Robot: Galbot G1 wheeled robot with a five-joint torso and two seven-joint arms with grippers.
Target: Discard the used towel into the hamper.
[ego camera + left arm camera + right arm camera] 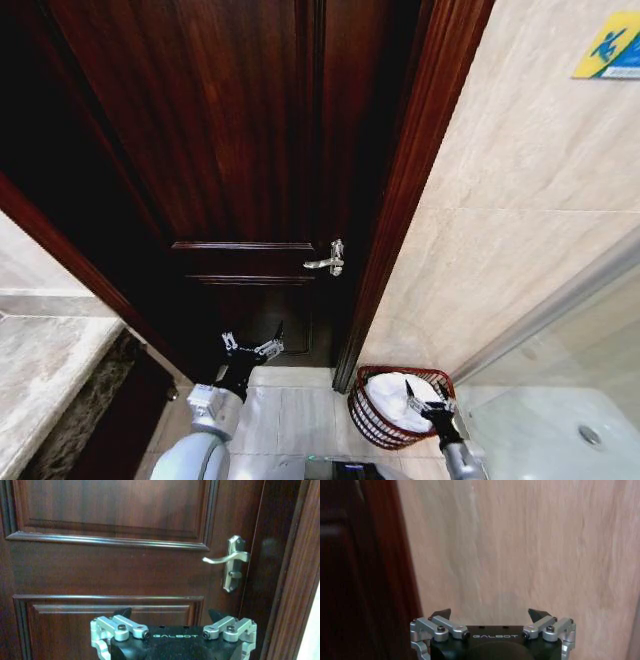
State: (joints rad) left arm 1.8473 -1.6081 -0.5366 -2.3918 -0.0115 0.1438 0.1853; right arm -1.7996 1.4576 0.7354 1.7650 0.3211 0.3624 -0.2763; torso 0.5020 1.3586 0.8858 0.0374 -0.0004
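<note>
Claws [172, 614] stamped GALBOT – right claw [424, 392] spread above towel-filled hamper [372, 420].

Overall light: even, soft indoor light; no hard shadows are cast.
Door [230, 130]: dark, with a faint sheen seen on its panels; the far left is lost in near-black.
Wall tiles [520, 180]: bright, slightly washed out.
Door handle [227, 558]: small glints are picked up.
Head view: little bending is seen at the edges; straight lines stay straight, though slanted.
Right wrist view: the wall is rendered soft, with vertical smearing.
</note>
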